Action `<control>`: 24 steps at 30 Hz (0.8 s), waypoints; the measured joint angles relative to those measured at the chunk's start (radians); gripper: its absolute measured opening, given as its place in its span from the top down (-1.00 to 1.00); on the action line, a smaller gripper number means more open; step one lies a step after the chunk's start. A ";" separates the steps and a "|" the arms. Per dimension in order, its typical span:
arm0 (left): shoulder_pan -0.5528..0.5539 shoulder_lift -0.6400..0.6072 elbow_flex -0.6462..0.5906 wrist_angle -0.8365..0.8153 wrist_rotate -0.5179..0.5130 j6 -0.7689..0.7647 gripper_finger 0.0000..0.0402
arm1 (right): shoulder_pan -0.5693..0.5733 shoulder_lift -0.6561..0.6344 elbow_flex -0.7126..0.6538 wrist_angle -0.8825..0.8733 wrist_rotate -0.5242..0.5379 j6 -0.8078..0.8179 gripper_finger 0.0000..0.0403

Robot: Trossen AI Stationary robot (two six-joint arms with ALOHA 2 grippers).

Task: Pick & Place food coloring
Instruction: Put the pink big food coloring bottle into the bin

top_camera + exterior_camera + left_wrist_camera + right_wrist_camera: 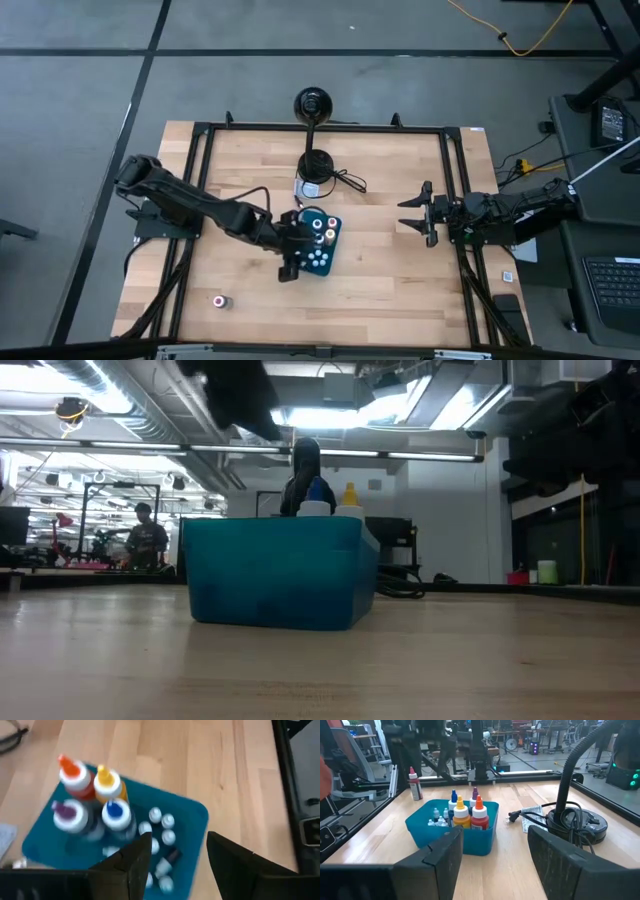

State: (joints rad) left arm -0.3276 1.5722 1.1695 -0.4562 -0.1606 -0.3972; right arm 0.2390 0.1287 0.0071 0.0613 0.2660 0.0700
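One bottle of food coloring [220, 301] stands alone at 7 o'clock from the teal bin [331, 246] in the high view, nearer the left gripper [291, 262]. Left wrist view: open, empty fingers [134, 859] hover over small bottles [161, 822] inside.

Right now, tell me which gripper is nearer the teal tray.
Left. The left gripper hangs open at the teal tray's edge, over the small bottles. The right gripper, also open, waits well off to the tray's other side.
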 joint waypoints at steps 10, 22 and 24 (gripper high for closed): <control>-0.087 -0.099 0.068 -0.298 0.106 -0.431 0.08 | 0.000 0.000 0.000 0.000 0.002 0.000 -0.11; -0.280 -0.183 0.066 -0.418 0.101 -1.057 0.08 | 0.000 0.000 0.000 0.000 0.002 0.000 -0.11; -0.308 -0.197 0.066 -0.450 0.101 -1.145 0.08 | 0.000 0.000 0.000 0.000 0.002 0.000 -0.11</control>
State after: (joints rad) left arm -0.6351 1.3752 1.2354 -0.9063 -0.0594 -1.5420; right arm 0.2386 0.1287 0.0071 0.0612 0.2680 0.0700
